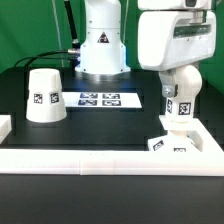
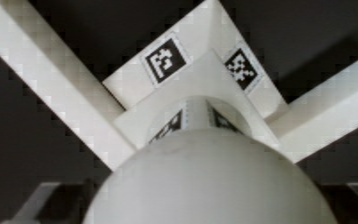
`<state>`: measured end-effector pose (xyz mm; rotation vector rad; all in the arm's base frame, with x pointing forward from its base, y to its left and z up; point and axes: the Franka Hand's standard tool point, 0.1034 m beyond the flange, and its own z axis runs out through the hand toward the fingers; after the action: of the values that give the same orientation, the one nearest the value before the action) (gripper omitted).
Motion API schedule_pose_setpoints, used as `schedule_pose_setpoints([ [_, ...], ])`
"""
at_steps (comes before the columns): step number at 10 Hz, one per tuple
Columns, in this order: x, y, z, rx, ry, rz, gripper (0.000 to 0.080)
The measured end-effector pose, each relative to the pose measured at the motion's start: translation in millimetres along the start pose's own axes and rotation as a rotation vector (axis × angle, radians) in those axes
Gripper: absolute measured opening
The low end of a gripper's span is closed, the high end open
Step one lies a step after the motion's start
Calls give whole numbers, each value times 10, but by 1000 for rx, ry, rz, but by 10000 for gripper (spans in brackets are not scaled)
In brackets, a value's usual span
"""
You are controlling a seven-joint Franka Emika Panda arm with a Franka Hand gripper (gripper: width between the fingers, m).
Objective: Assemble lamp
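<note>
Free: bare worktop (image 1: 110, 130) centre, between shade (image 1: 44, 95) and base | Blocked: shade near the exterior view's left edge; white wall (image 1: 100, 160) along near edge; base (image 1: 170, 146) in near corner, exterior view's right, bulb (image 1: 178, 118) directly above it.

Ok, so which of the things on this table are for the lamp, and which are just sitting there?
For the lamp: shade, standing apart; bulb, held in the end effector; square base, below the bulb.

Just lying about: marker board; white corner rail; black table.
</note>
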<state>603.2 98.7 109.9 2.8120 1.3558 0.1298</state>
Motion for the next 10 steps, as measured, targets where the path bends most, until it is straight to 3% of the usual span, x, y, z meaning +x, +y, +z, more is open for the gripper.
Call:
schedule_pose_setpoints([
  [10,11,-10,9,-2,11,954,577],
])
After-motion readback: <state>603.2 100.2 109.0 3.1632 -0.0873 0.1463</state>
